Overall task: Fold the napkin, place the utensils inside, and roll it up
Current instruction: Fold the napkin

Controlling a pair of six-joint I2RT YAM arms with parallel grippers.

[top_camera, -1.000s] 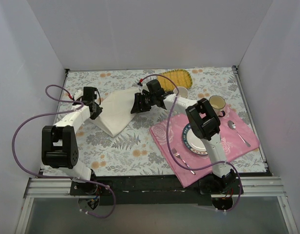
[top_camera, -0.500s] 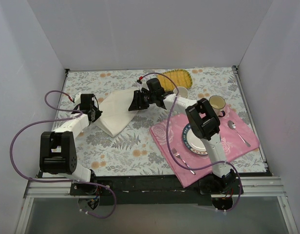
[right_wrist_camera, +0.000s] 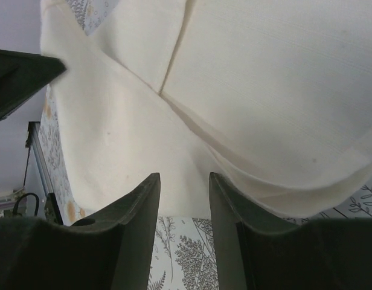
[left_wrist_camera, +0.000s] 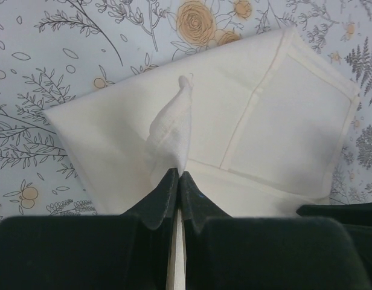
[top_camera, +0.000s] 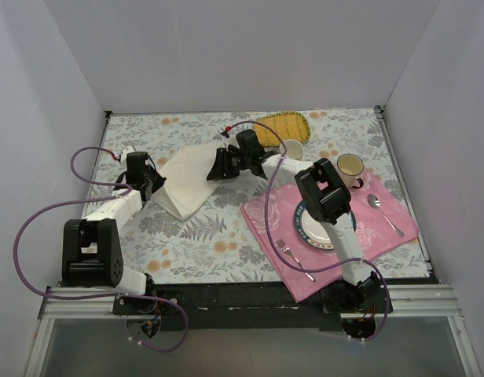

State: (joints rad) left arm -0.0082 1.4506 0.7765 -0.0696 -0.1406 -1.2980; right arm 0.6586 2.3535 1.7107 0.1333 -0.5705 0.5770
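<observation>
Fingertips of the left gripper (left_wrist_camera: 178,176) pinch a raised peak of the plain cream-white cloth napkin (left_wrist_camera: 264,133), which lies folded on the floral tablecloth (top_camera: 210,236) between both arms. The right gripper (right_wrist_camera: 183,181) hangs over the napkin's opposite edge, fingers (right_wrist_camera: 134,211) spread (cloth shows through the gap). A yellow ribbed mat (top_camera: 283,126) and small white cup (top_camera: 292,149) sit just behind its arm, and a pink rose-patterned placemat (top_camera: 383,232) lies nearer its base.
</observation>
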